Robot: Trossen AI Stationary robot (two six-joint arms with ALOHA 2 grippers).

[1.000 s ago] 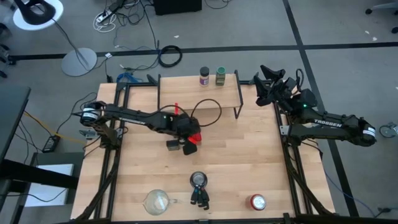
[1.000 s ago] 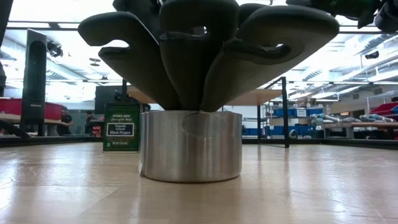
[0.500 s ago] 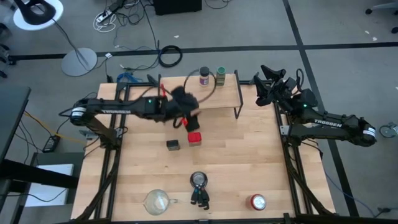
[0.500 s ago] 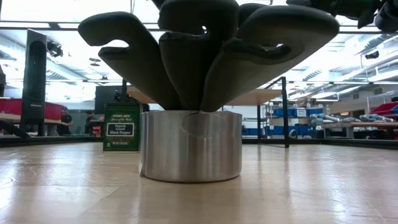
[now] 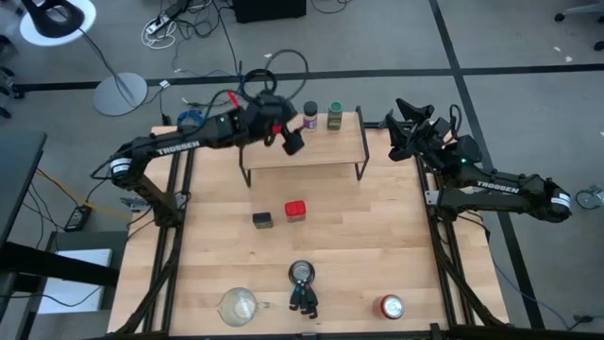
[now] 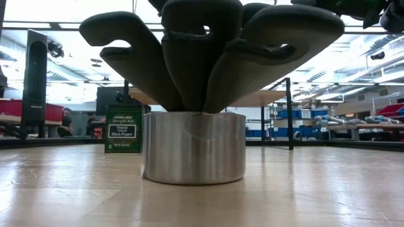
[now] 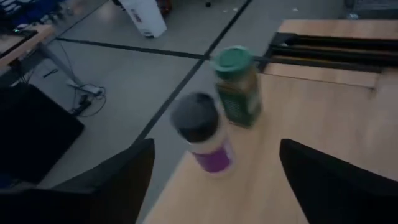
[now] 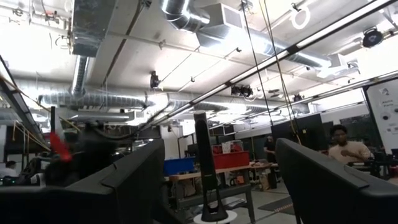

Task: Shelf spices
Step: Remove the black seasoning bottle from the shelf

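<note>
My left gripper [image 5: 292, 141] hovers open and empty over the shelf [image 5: 326, 149], a light board on thin black legs at the table's far edge. The purple-labelled jar [image 5: 309, 116] and the green-lidded jar [image 5: 334, 115] stand upright on the board's far edge; the left wrist view looks down on the purple jar [image 7: 202, 134] and green jar [image 7: 236, 84] between my open fingers [image 7: 214, 186]. The red tin [image 5: 295, 210] and dark olive tin [image 5: 262, 219] rest on the tabletop; the olive tin [image 6: 123, 129] also shows in the low view. My right gripper [image 5: 401, 118] waits open by the far right corner.
Near the table's near edge stand a clear glass cup [image 5: 239, 304], a round red-topped can [image 5: 392, 306] and a metal cylinder [image 5: 301, 273] with dark curved pieces [image 5: 304, 300]; the cylinder [image 6: 194, 148] fills the low view. Bare wood lies between shelf and tins. A person [image 8: 344, 149] stands in the room.
My left gripper has left the red tin on the table, risen, and swung toward the far edge until it hangs over the shelf beside the purple jar. The red tin and the olive tin have stayed where they were.
</note>
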